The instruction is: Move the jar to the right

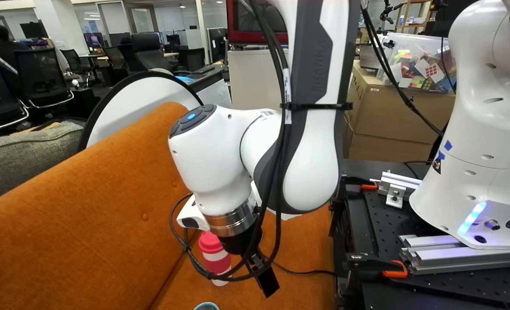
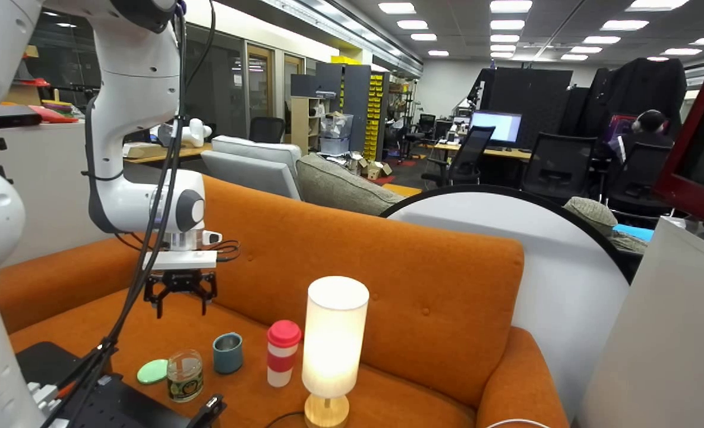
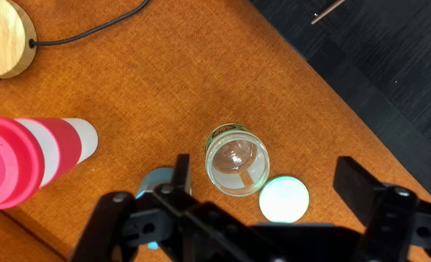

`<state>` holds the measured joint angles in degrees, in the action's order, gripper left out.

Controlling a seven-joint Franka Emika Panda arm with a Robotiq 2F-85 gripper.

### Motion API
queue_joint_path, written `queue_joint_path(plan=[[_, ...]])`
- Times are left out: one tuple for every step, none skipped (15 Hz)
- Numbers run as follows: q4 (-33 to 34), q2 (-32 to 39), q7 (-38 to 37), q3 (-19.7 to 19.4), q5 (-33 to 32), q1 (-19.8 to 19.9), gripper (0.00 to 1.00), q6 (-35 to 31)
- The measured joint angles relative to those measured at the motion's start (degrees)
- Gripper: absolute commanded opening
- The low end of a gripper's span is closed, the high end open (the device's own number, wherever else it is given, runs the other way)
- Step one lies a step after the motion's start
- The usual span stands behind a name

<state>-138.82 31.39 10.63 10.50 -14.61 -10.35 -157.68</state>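
The jar [image 2: 185, 375] is clear glass with a patterned dark-and-green label, standing upright and uncovered on the orange sofa seat. From above, in the wrist view, its round mouth shows, and the jar [image 3: 237, 163] appears between the fingers but well beyond them. My gripper [image 2: 181, 310] hangs over the seat, pointing down and apart from everything below. Its jaws are spread wide with nothing held, and in the wrist view the gripper [image 3: 264, 174] spans the jar and a pale green lid [image 3: 284, 199]. The jar does not show in the exterior view where my gripper [image 1: 267, 286] is seen side-on.
Beside the jar stands a blue mug [image 2: 227, 353], partly behind a finger in the wrist view. Further along are a pink-and-white tumbler [image 2: 283, 353] and a lit lamp [image 2: 335, 339] with a cable [image 3: 91, 32]. The sofa backrest [image 2: 340, 238] rises behind them.
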Motion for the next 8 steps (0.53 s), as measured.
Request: queue_joint_path(plan=[[0.58, 1.07, 0.24, -0.21, 0.00, 0.06, 1.00, 0.56], [1.42, 2.52, 0.64, -0.58, 0.00, 0.12, 1.00, 0.72], [2.55, 4.23, 1.34, -0.93, 0.00, 0.27, 1.00, 0.72], [4.04, 6.13, 2.19, -1.29, -0.01, 0.45, 1.00, 0.59], [5.60, 7.91, 3.07, -1.44, -0.01, 0.81, 1.00, 0.56], [7.27, 9.73, 4.32, -1.30, 0.01, 1.40, 1.00, 0.42], [8.81, 11.40, 5.56, -0.90, 0.05, 2.18, 1.00, 0.33], [10.18, 12.93, 6.86, -0.28, 0.18, 3.09, 1.00, 0.20]])
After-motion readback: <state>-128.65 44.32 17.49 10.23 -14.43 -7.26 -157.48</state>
